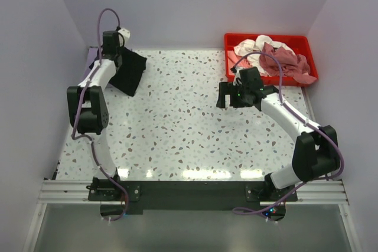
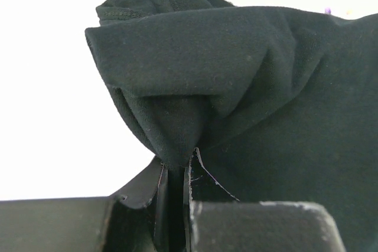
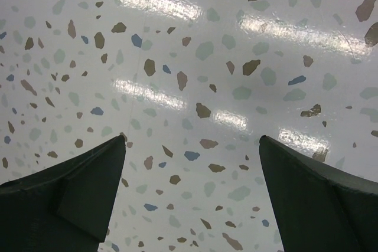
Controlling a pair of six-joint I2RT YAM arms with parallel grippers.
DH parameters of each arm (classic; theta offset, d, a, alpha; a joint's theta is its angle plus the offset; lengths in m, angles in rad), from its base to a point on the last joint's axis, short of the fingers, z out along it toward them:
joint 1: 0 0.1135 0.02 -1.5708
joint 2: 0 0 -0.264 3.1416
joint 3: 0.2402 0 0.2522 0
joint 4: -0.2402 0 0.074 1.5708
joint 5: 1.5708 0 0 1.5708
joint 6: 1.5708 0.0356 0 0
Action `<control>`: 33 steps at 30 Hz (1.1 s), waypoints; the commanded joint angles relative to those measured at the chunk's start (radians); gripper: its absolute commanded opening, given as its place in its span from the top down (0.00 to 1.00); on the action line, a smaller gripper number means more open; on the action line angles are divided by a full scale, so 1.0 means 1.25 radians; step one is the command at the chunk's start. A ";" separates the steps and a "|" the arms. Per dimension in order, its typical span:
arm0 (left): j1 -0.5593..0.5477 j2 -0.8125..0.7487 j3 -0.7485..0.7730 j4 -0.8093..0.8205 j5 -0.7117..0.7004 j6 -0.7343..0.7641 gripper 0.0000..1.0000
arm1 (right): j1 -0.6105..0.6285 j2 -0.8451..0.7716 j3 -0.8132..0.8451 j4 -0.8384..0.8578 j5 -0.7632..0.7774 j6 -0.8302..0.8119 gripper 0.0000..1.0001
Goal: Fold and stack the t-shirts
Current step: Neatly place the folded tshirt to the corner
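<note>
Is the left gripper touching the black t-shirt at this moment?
Touching. The left wrist view shows the left gripper shut on a bunched fold of the black t-shirt, with the cloth pinched between its jaws.

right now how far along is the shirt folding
Only the purple shirt looks folded yet. In hand: the left hand is shut on the black t-shirt, bunched at the far left. The right hand hangs open and empty. Left: the white and pink t-shirts crumpled in the red tray.

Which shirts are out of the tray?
The black cloth t-shirt, pinched by the left gripper, and the folded purple shirt; the white shirt and dusty-rose shirt lie heaped in the red plastic tray.
</note>
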 commanded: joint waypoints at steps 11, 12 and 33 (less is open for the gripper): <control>0.008 -0.119 0.052 0.078 0.052 0.010 1.00 | -0.002 0.024 0.042 0.009 0.016 -0.006 0.01; 0.010 -0.124 0.052 0.080 0.055 0.011 1.00 | -0.002 0.024 0.043 0.009 0.016 -0.008 0.01; 0.010 -0.122 0.073 0.059 0.096 0.002 1.00 | -0.003 0.017 0.048 -0.002 0.036 -0.010 0.01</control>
